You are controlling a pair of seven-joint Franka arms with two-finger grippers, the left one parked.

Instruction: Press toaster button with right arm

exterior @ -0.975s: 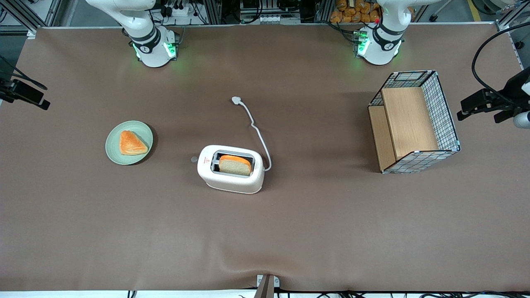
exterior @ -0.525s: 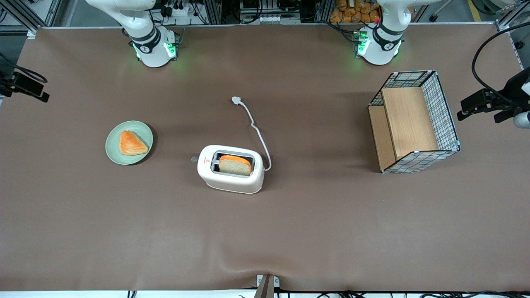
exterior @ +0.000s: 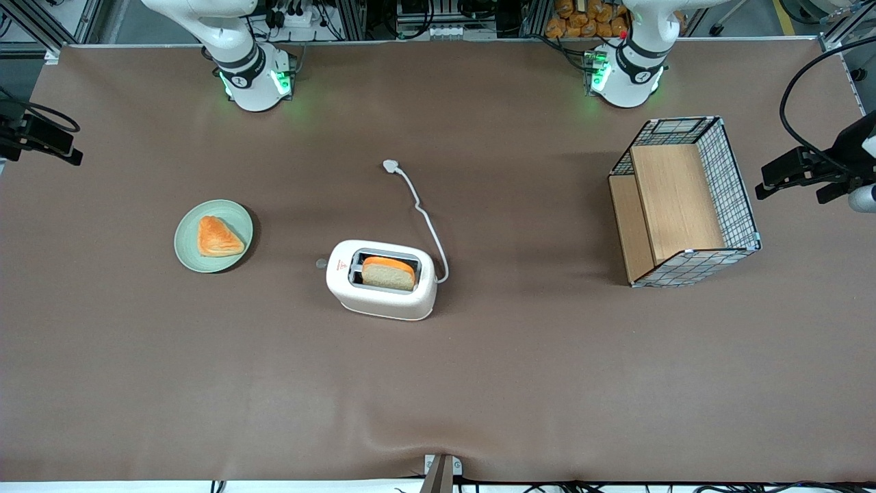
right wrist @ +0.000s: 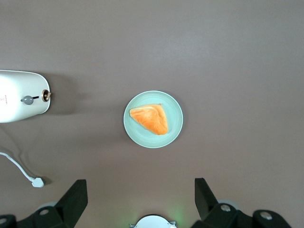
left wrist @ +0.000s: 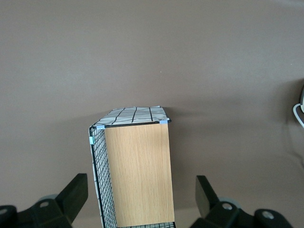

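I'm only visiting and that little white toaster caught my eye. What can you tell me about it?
The toaster is a small cream-white rounded box, plastic by its look, standing upright mid-table. A slice of bread sits in its dark top slot. A tiny grey toaster button sticks out of the short end that faces the green plate; a white cord trails to an unplugged plug. The tool hangs open, high over the plate.

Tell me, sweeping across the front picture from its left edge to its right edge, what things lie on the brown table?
End effector at the table's edge → green plate with pastry → toaster button → toaster holding bread → wire basket.
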